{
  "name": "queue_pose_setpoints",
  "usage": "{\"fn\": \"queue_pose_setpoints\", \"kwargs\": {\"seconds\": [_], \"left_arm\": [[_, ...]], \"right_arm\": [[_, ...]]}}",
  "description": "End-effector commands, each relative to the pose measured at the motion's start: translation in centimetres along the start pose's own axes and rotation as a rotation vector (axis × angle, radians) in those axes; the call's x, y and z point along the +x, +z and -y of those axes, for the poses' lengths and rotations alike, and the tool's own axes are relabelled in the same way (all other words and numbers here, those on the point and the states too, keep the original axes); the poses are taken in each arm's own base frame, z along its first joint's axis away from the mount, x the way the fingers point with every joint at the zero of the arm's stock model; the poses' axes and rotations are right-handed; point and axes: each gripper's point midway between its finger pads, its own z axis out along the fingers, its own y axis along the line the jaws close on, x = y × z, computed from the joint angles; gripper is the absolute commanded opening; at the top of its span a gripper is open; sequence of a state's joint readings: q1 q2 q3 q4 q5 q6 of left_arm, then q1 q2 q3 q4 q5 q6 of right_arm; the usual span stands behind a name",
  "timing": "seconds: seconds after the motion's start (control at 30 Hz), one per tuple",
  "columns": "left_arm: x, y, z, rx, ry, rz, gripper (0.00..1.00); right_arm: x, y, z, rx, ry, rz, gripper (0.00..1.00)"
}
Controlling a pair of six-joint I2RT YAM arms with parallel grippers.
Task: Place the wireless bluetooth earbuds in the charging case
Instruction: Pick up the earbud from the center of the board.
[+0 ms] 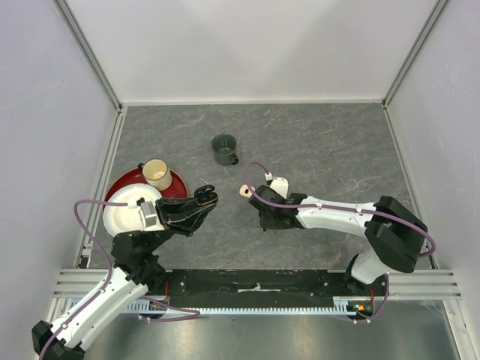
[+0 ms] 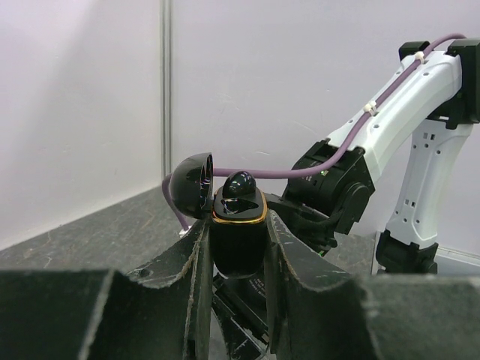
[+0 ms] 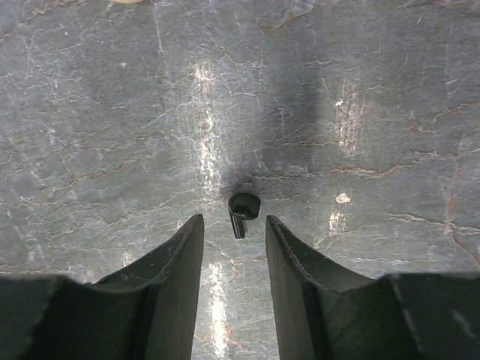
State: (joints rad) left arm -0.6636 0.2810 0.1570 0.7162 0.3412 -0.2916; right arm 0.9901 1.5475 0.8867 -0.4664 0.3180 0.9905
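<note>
My left gripper [image 1: 201, 201] is shut on a glossy black charging case [image 2: 238, 240] with a gold rim and holds it above the table. The case's lid [image 2: 191, 184] is open, and one black earbud [image 2: 240, 186] sits in the case. The case also shows in the top view [image 1: 205, 197]. My right gripper [image 3: 234, 219] is open and points down at the table. A second black earbud [image 3: 242, 210] lies on the table just between and ahead of its fingertips, untouched. In the top view this gripper [image 1: 266, 219] hides that earbud. A small cream-white object [image 1: 244, 191] lies between the two grippers.
A dark green mug [image 1: 223, 149] stands at the back middle. At the left are a red plate [image 1: 120, 186] carrying a cream cup [image 1: 157, 173] and a white plate [image 1: 124, 216]. White walls enclose the grey stone-patterned table [image 1: 322, 150].
</note>
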Motion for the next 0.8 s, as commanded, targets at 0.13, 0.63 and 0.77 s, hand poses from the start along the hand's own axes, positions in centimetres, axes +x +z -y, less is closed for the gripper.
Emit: {"fn": "queue_pose_setpoints", "kwargs": {"seconds": [0.13, 0.63, 0.77], "left_arm": [[-0.8, 0.4, -0.3, -0.006, 0.040, 0.026, 0.02], [-0.5, 0.4, -0.4, -0.012, 0.042, 0.020, 0.02], [-0.5, 0.4, -0.4, -0.011, 0.041, 0.018, 0.02]], "right_arm": [[-0.4, 0.9, -0.9, -0.003, 0.001, 0.010, 0.43], [0.2, 2.4, -0.3, 0.030, 0.022, 0.011, 0.40], [0.2, 2.3, -0.2, 0.034, 0.023, 0.016, 0.37]]}}
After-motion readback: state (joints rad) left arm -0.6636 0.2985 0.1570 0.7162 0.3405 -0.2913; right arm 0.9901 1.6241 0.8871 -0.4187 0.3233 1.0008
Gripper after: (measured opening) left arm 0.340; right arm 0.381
